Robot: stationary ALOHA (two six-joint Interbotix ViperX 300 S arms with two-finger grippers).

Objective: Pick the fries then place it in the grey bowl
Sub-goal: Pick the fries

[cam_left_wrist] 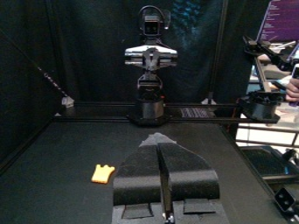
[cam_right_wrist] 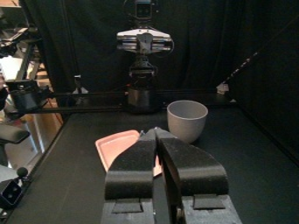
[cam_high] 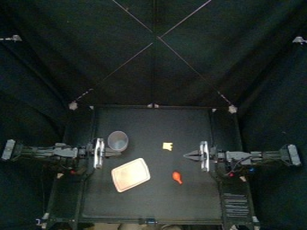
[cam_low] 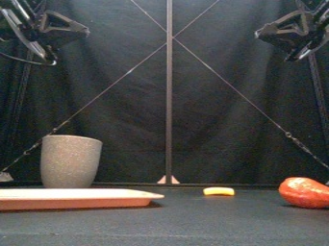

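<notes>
1. The grey cup [cam_high: 118,138] (the task's "grey bowl") stands upright on the left half of the table [cam_high: 156,202], toward the back. Its inside looks empty.
2. The fries [cam_high: 170,144], a small yellow piece, lie flat on the table to the right of the grey cup, well apart from it and with nothing touching them.
3. A pink tray [cam_high: 129,173] lies flat in front of the grey cup, nearer the front edge.
4. A red toy [cam_high: 177,177] lies in front of the cup and to its right, just beyond the tray's right end.
5. The left gripper [cam_high: 100,154] hangs just left of the cup, jaws together and holding nothing.
6. The right gripper [cam_high: 199,156] hangs well to the cup's right, past the fries, its jaws likewise pressed together and empty.
</notes>
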